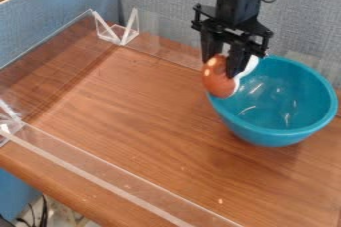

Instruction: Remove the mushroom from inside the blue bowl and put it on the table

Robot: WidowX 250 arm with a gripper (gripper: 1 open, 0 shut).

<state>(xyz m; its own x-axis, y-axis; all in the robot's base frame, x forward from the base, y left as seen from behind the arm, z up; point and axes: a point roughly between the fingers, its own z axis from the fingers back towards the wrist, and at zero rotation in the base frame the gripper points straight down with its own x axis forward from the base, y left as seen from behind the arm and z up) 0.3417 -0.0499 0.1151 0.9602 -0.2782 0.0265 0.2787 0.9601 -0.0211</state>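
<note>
My gripper (pixel 224 72) points straight down at the left rim of the blue bowl (pixel 286 112) and is shut on the mushroom (pixel 218 78). The orange-brown cap faces left between the black fingers (pixel 208 60), with a bit of white stem showing to the right. The mushroom hangs in the air at about rim height, just at the bowl's left edge. The teal bowl stands on the reddish-brown wooden table (pixel 134 121) at the right and looks empty inside.
Low clear acrylic walls (pixel 54 57) run along the table's left, back and front edges, with a clear bracket (pixel 120 27) at the back left corner. A blue partition and a cardboard box stand behind to the left.
</note>
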